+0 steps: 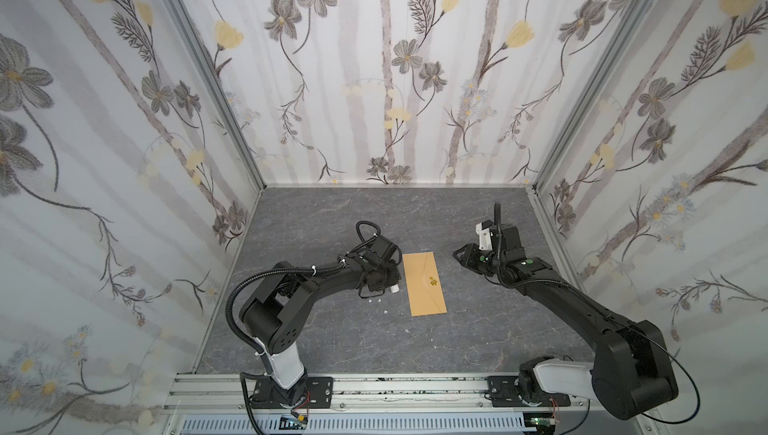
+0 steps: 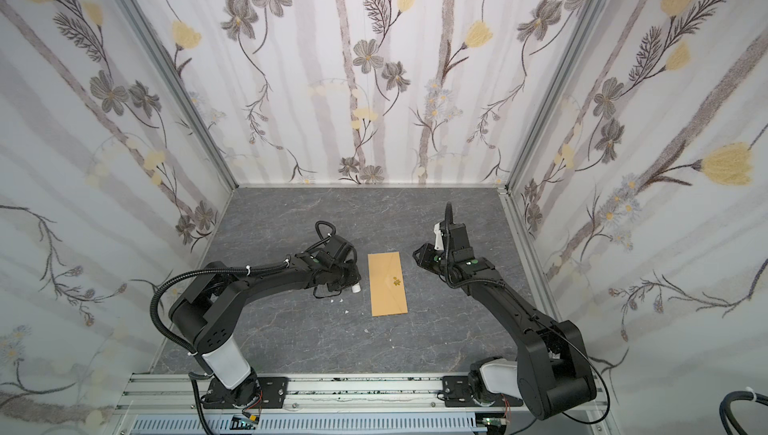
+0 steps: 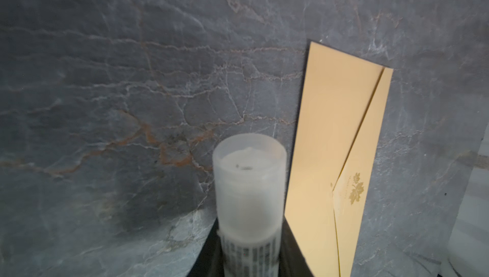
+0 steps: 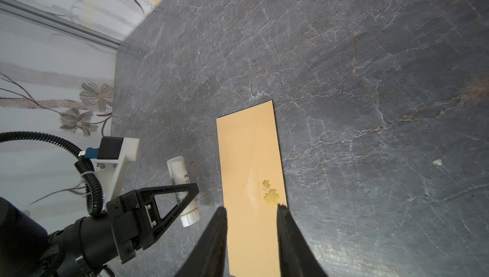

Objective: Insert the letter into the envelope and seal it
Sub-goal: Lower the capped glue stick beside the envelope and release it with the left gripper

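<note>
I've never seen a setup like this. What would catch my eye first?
A long golden-yellow envelope with a gold leaf sticker lies flat, flap closed, on the grey marbled tabletop. Just left of it, the left gripper clasps a small white cylindrical tube; the right gripper hangs open on its other side. Floral wallpaper walls enclose everything.

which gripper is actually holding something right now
The left gripper: it is closed on the white tube. The right gripper has its jaws apart with nothing between them, near the envelope.
</note>
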Motion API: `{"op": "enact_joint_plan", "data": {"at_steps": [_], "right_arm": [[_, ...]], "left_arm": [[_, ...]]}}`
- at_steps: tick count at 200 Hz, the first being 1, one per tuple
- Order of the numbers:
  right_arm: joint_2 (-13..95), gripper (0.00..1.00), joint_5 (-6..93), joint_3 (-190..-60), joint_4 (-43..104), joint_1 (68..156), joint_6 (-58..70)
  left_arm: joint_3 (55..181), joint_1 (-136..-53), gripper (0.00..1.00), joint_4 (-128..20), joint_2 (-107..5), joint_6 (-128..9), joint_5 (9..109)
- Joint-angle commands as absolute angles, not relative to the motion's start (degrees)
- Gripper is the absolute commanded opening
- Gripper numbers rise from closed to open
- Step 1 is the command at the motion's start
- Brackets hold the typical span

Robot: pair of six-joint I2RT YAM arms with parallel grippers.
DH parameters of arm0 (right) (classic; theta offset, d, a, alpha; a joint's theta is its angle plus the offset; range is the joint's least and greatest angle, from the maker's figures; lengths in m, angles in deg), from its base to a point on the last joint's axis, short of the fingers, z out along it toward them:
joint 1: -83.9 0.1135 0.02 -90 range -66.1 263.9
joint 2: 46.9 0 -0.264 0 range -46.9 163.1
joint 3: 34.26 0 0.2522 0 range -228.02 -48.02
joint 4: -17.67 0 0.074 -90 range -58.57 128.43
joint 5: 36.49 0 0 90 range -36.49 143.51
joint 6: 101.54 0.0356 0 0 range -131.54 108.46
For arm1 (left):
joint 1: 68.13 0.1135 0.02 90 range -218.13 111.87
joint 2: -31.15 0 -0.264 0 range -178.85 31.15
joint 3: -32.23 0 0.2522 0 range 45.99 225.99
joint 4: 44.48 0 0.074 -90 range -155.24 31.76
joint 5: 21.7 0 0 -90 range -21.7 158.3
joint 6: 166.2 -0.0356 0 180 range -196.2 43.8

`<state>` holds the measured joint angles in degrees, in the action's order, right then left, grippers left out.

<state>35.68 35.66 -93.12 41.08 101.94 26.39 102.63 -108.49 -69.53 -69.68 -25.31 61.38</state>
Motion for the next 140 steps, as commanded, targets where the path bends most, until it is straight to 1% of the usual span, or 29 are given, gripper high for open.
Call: {"op": "enact_joint_plan", "data": {"at_steps": [1,14,28,38,54,69,140], "right_arm": [[34.76,0.35,34.88,-92.68,37.84,101.95,26.78],[34.32,0.35,34.88,-92.43,37.80,102.00,26.93],[34.05,0.36,34.82,-92.24,37.59,102.00,27.18],[33.96,0.36,34.83,-92.18,37.48,101.98,27.37],[34.11,0.36,34.46,-92.14,37.21,102.00,27.62],[34.31,0.37,34.14,-92.14,36.96,102.00,27.83],[34.48,0.37,33.73,-92.49,36.60,102.00,28.54]], "left_arm": [[103.38,-109.51,0.11,-71.94,-70.94,-26.36,64.84],[103.56,-110.03,0.19,-72.29,-71.41,-26.62,65.58],[103.58,-110.36,0.23,-72.70,-71.92,-26.85,66.14],[103.64,-110.41,0.30,-72.91,-71.98,-27.03,66.37],[103.86,-110.41,0.33,-73.20,-72.03,-27.24,66.55],[103.95,-110.42,0.40,-73.45,-71.87,-27.46,66.78],[104.55,-110.41,0.41,-73.79,-70.59,-27.59,67.15]]}}
